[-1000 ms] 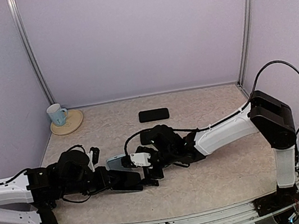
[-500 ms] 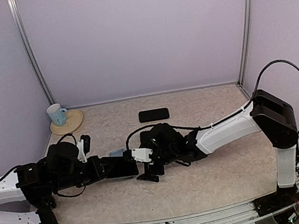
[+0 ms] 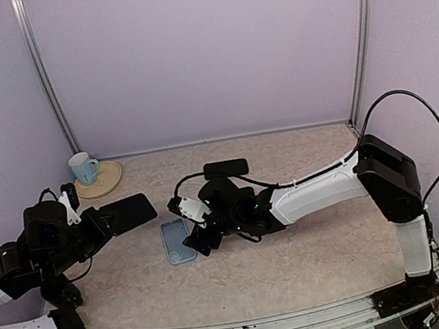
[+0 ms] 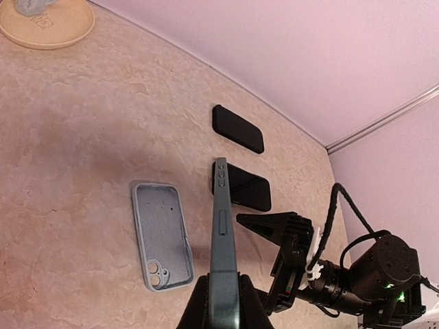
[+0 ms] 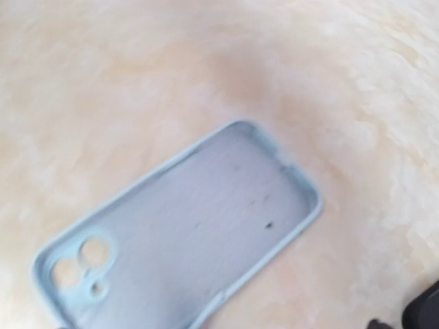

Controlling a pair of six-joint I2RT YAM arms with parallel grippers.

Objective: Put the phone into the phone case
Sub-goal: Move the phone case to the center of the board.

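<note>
A light blue phone case [image 3: 177,240] lies open side up on the table, its camera cutout toward the near edge. It also shows in the left wrist view [image 4: 161,236] and fills the right wrist view [image 5: 178,233]. My left gripper [image 3: 99,223] is shut on a dark phone [image 3: 129,211] and holds it in the air, left of the case. In the left wrist view the phone [image 4: 221,233] is edge-on above the table. My right gripper [image 3: 201,237] is open and empty, just right of the case; it also shows in the left wrist view [image 4: 274,257].
A black flat slab [image 3: 226,168] lies toward the back wall. In the left wrist view another dark glossy slab [image 4: 248,188] lies just beyond the phone's tip. A mug [image 3: 82,165] stands on a round coaster [image 3: 105,181] at the back left.
My left arm has pulled back to the left and lifted, still holding the phone. The case now lies uncovered on the table. My right gripper has moved back, next to the case.
</note>
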